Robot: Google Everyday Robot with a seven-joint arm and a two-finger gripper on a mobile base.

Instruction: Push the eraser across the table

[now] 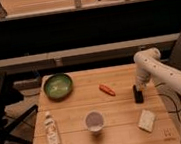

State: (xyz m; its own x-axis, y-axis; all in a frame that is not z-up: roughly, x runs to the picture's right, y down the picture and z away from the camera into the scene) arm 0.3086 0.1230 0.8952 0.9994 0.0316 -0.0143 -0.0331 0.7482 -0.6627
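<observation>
Black and narrow, the eraser (pixel 137 94) lay near the right edge of the bamboo-plank table (pixel 118 138), and your gripper (pixel 137 86) hung right over its far end, on the white arm that reached in from the right. You could not have told from this view whether the gripper was spread or pressed together; its tip merged with the dark block, so contact was also unclear.

The eraser, as I judged it, lay flat and low: a push would likely have slid it rather than tipped it over. A push toward the left and slightly away from the camera could have carried it into the orange-red carrot piece (pixel 106 89) nearby. Pushed toward the camera, it could have met the pale white block (pixel 146 120) near the front right corner. The white cup (pixel 94 121), green bowl (pixel 58 85) and small bottle (pixel 51 131) lay well apart to the left.
</observation>
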